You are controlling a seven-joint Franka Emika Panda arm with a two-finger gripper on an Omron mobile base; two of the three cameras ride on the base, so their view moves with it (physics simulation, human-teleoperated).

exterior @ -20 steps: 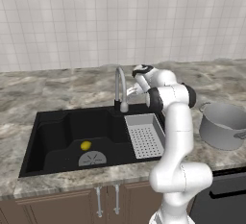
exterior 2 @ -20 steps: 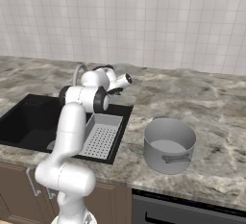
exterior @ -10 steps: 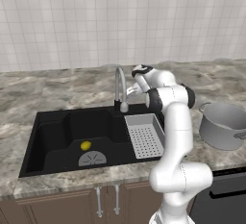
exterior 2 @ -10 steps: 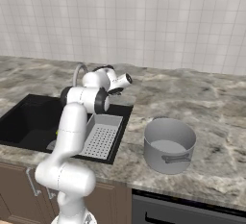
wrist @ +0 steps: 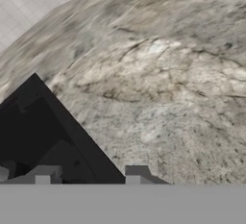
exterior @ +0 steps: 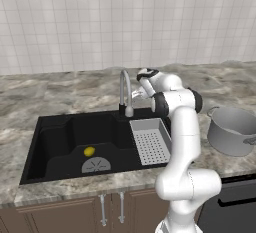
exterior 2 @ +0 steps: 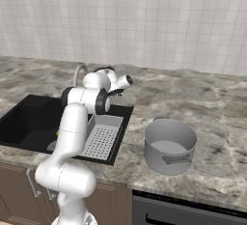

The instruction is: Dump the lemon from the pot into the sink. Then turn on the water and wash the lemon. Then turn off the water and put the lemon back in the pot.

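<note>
**At the Tap, Lemon Waiting in the Basin**

Beside the slim silver gooseneck tap [exterior: 123,89] we find the white arm's two-finger gripper [exterior: 138,93], reaching in close to the tap's base behind the large black rectangular sink [exterior: 55,144]. We cannot tell from these views whether the jaws are spread or pressed together, nor whether they pinch anything; the hand's own view looks down on the grey marbled table [wrist: 158,98] and a dark corner of the sink [wrist: 43,131].

We judge the first step done: the small bright yellow lemon [exterior: 89,151] lies on the sink floor, just beside the round grey drain [exterior: 96,165], and the wide grey metal pot [exterior: 233,130] stands upright on the table, well to the right of the sink, with nothing yellow visible inside it in the right base view [exterior 2: 170,145]. No stream runs from the tap, so the washing seems yet to begin; turning the water on and off, then returning the lemon, all remain.

The lemon lies well apart from the jaws, down in the sink and left of the tap, with the grey perforated tray insert [exterior: 150,140] on the tap's other side.
</note>
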